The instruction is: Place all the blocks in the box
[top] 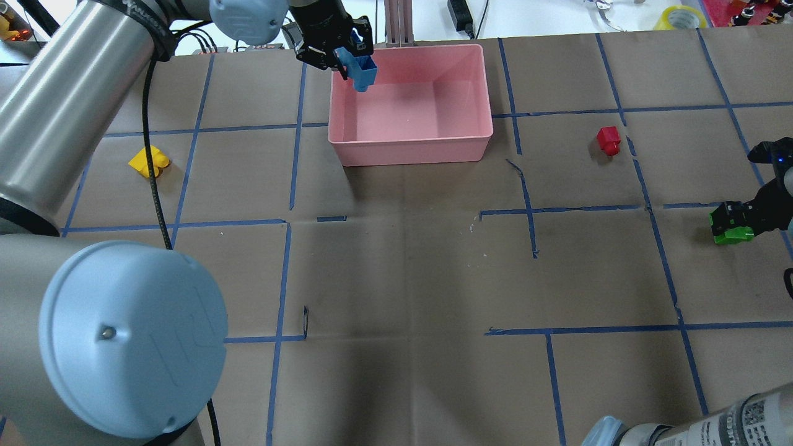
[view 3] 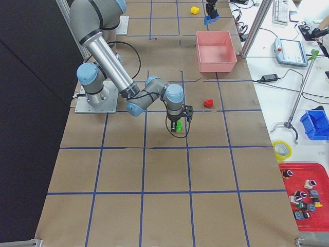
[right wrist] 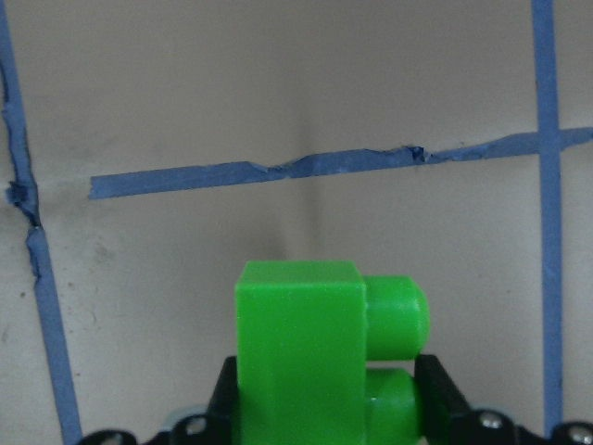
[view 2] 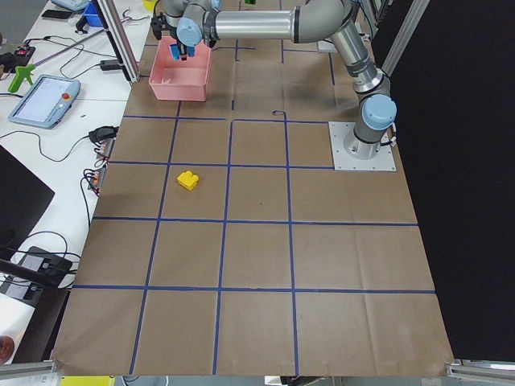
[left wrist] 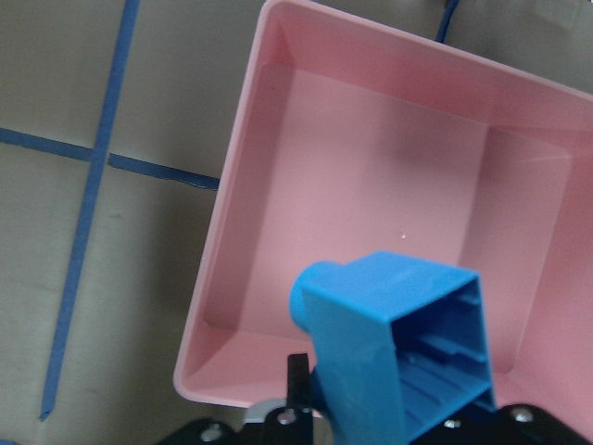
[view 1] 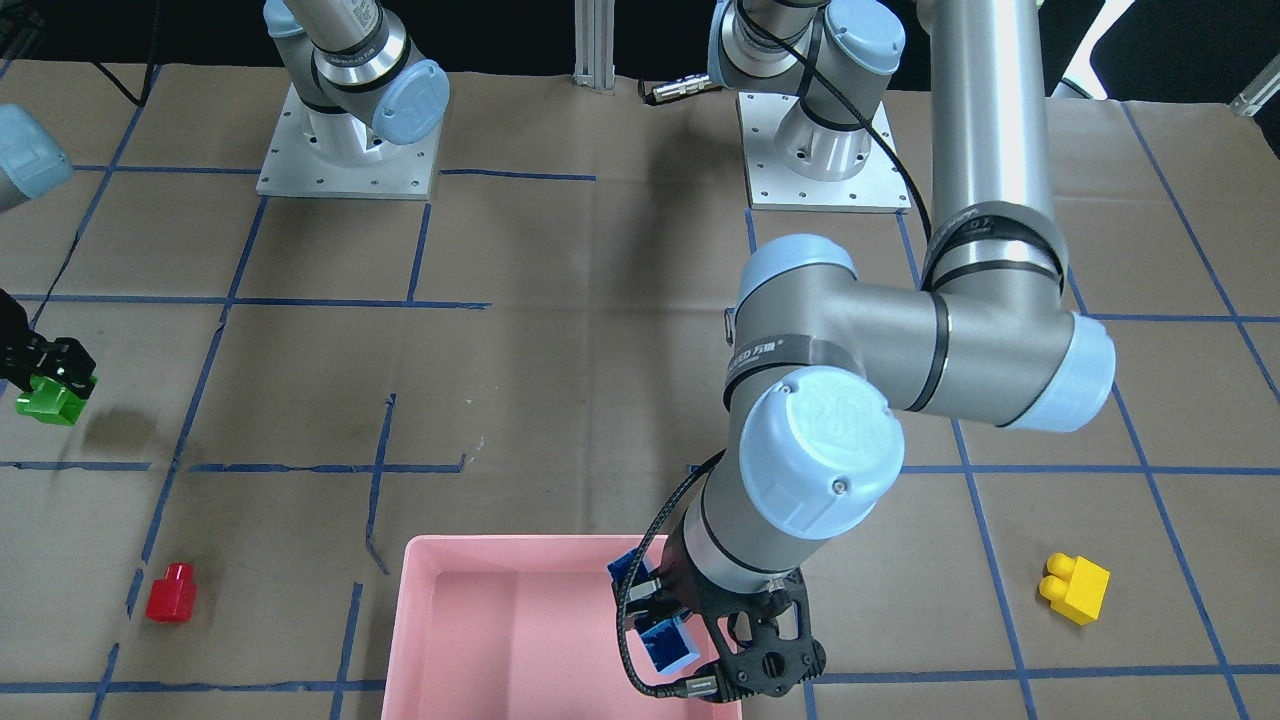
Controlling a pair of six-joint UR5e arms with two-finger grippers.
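Observation:
My left gripper [top: 353, 59] is shut on the blue brick [top: 361, 72] and holds it above the pink box [top: 412, 139] at its far left corner. In the left wrist view the blue brick [left wrist: 398, 362] hangs over the box's floor [left wrist: 371, 185]. The front view shows the blue brick [view 1: 668, 645] over the box [view 1: 480, 620]. My right gripper [top: 737, 224] is shut on the green brick [top: 731, 232], lifted above the paper; the green brick [right wrist: 315, 357] shows at the bottom middle of the right wrist view. The red brick [top: 609, 140] lies right of the box. The yellow brick [top: 148, 162] lies left of it.
Brown paper with blue tape lines [top: 403, 279] covers the table. The left arm's large elbow [view 1: 900, 340] hangs over the left side of the table. An aluminium post [top: 399, 21] stands behind the box. Cables and tools lie beyond the far edge.

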